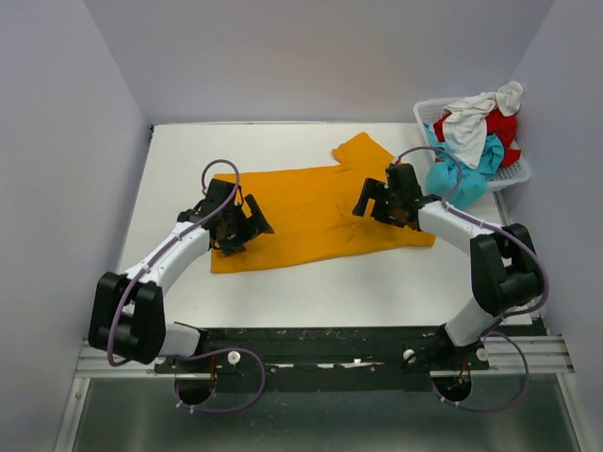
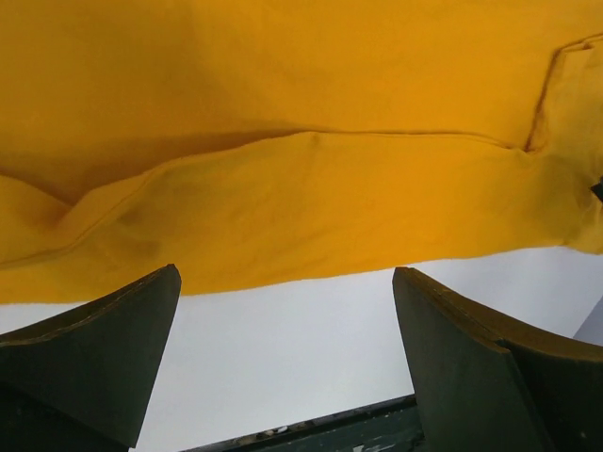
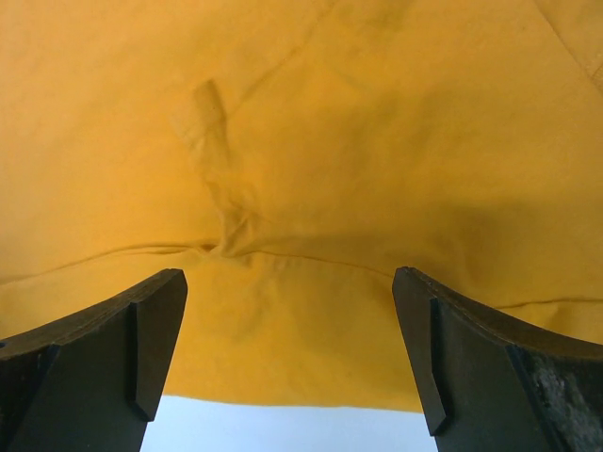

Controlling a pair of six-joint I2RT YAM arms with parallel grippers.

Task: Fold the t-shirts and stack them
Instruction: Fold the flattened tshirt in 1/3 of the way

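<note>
The mustard-orange t-shirt point(image 1: 311, 212) lies spread on the white table, one sleeve pointing to the far right. My left gripper point(image 1: 247, 229) is open over the shirt's left part; in the left wrist view point(image 2: 287, 282) its jaws stand wide over the cloth at the shirt's near edge. My right gripper point(image 1: 370, 201) is open over the shirt's right part; in the right wrist view point(image 3: 289, 282) its jaws stand wide above the orange cloth point(image 3: 311, 141). The turquoise point(image 1: 459, 177), red point(image 1: 501, 125) and white point(image 1: 476, 120) shirts lie heaped in the basket.
The white lattice basket point(image 1: 429, 110) stands at the table's far right corner, its shirts spilling over the rim. Grey walls enclose the table on three sides. A black rail point(image 1: 311, 344) runs along the near edge.
</note>
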